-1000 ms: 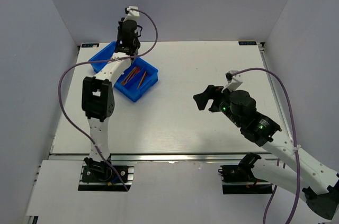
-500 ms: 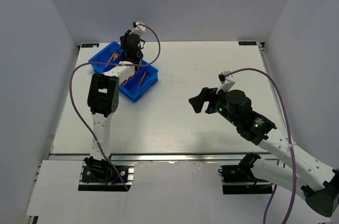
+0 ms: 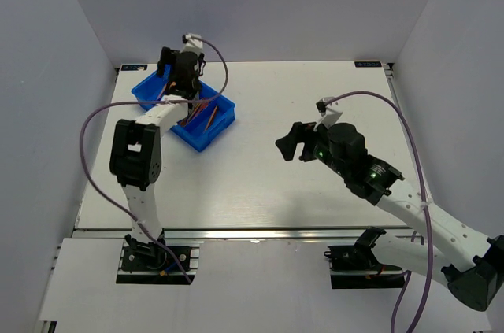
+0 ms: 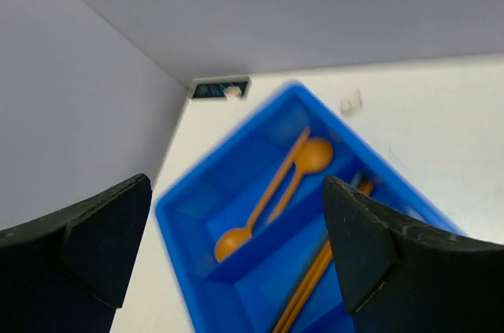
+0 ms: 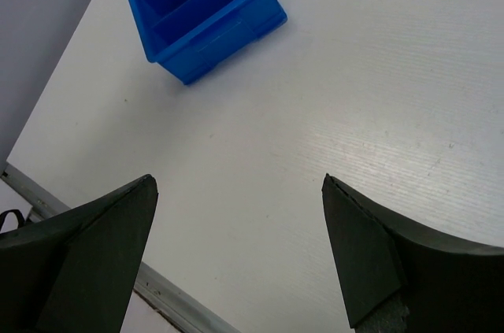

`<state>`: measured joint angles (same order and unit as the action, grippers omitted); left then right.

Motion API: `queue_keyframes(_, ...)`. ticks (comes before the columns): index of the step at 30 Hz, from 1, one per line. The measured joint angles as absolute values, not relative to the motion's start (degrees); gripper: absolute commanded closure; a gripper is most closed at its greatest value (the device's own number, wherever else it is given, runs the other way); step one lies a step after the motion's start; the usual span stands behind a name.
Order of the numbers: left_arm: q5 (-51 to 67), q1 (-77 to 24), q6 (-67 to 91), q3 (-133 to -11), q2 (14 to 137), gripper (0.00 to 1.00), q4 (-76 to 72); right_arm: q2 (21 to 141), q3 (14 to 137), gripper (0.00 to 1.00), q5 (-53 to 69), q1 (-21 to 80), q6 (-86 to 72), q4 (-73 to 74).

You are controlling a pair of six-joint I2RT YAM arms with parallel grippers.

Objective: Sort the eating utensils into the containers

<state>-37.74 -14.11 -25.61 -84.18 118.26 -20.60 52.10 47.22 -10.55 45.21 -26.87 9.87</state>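
Observation:
The blue divided tray point(image 3: 206, 138) stands at the table's far left. My left gripper point(image 3: 175, 64) hangs above its far end, open with nothing between its fingers. The left wrist view looks down between the spread jaws of that gripper point(image 4: 236, 183) into the tray point(image 4: 177, 223). Two orange spoons point(image 4: 272, 191) lie in one compartment and orange sticks point(image 4: 311, 282) in the one beside it. Thin orange and red utensils point(image 3: 211, 116) show in the near compartments. My right gripper point(image 3: 293, 144) is open and holds nothing above bare table. From that gripper point(image 5: 238, 182), the tray point(image 5: 213, 34) is seen far off.
Grey walls close in the table at the back and on both sides. A metal rail point(image 5: 169, 301) runs along the near edge. A small dark tag point(image 4: 219, 90) sits at the far left corner. The left arm's purple cable point(image 3: 98, 116) loops beside the tray.
The left gripper, shut a second ago, now stands open and has come lower over the tray's far end. The right arm has drifted a little left toward the table's middle.

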Motion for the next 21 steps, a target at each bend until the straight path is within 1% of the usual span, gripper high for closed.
queue_keyframes(2, -39.0, -14.1, -21.4, -86.5, 113.0, 0.02, -14.8, 54.2, 50.4, 0.11, -11.6, 45.1, -25.6, 10.9)
queue_keyframes(5, -40.2, -14.3, -11.4, -93.8, 105.0, 0.02, -3.0, 57.8, 56.6, 0.11, -13.9, 45.1, -23.3, 12.8)
queue_keyframes(8, -36.9, -14.4, 0.3, -92.2, 91.9, 0.02, 7.8, 60.6, 61.5, 0.10, -14.9, 45.1, -21.4, 13.5)
queue_keyframes(9, -35.0, -14.4, 4.0, -89.0, 86.1, 0.02, 9.9, 61.0, 62.2, 0.11, -15.0, 45.0, -20.8, 13.6)
queue_keyframes(13, -28.6, -14.4, 14.0, -69.3, 63.3, 0.02, 16.2, 61.5, 61.8, 0.10, -16.2, 45.0, -18.9, 13.6)
queue_keyframes(16, -27.4, -14.4, 17.4, -54.8, 50.9, 0.02, 20.4, 61.2, 58.2, 0.11, -18.2, 45.0, -18.2, 13.4)
queue_keyframes(21, -27.9, -14.4, 20.6, -40.3, 39.2, 0.02, 25.8, 57.1, 47.5, 0.11, -21.2, 45.0, -19.6, 15.9)
